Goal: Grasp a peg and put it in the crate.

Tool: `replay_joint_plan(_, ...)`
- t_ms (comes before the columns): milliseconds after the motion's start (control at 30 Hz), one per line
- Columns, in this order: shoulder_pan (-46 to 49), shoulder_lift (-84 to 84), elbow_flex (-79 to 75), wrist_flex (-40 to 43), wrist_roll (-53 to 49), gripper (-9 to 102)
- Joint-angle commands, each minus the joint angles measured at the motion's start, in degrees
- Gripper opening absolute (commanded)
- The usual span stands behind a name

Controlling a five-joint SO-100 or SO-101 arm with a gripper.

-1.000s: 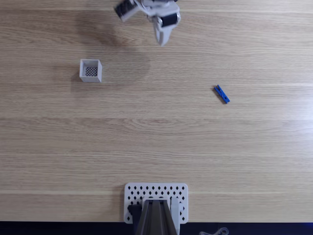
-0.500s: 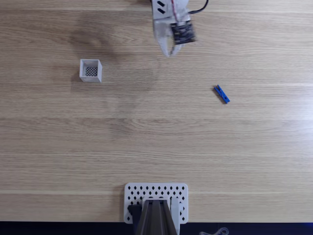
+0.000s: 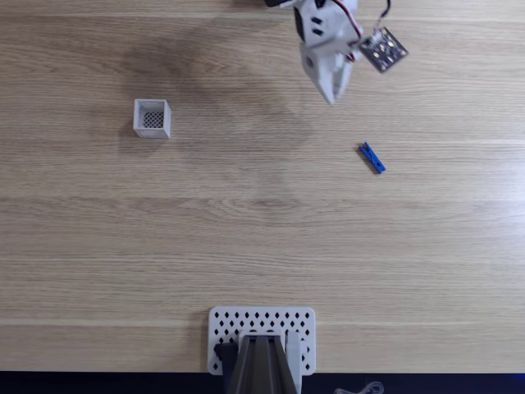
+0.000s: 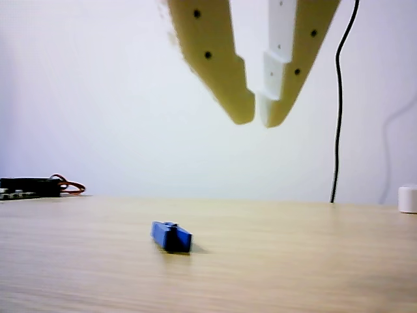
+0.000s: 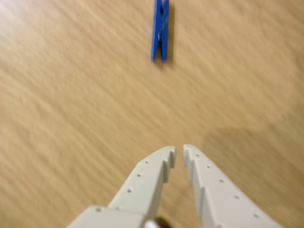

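Note:
The blue peg (image 3: 371, 158) lies flat on the wooden table, right of centre in the fixed view. The white crate (image 3: 152, 119) stands far to its left, holding nothing. My gripper (image 3: 331, 98) hangs above the table near the top edge, up and left of the peg, fingers pointing down the picture. In the other view the gripper (image 4: 256, 120) floats high above and to the right of the peg (image 4: 171, 237), tips almost touching. The wrist view has the peg (image 5: 161, 29) ahead of the gripper (image 5: 179, 151), which is shut with nothing in it.
A white perforated plate (image 3: 262, 324) with a dark mount sits at the table's near edge. A small circuit board (image 3: 383, 48) rides on the arm. The other view has a black cable (image 4: 339, 98), a white object (image 4: 408, 198) at right, and red wires (image 4: 68, 186) at left.
The gripper has swung to the right along the top of the fixed view, from above the table's middle toward the peg's side. Peg and crate have not moved.

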Motion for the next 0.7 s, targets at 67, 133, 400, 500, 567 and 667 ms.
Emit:
replay_joint_plan(67, -1.1, -8.7, -12.5, -6.0, 2.1, 1)
replay_joint_plan(133, -1.7, -10.5, -13.3, -6.2, 2.1, 5)
replay_joint_plan(400, -1.8, -14.3, -15.1, -6.9, 1.1, 24)
replay_joint_plan(500, -1.4, -16.4, -18.2, -6.9, 1.3, 23)
replay_joint_plan(567, -1.3, -18.6, -20.8, -6.9, 1.9, 22)
replay_joint_plan(667, -1.2, -22.4, -24.8, -6.9, 2.0, 21)
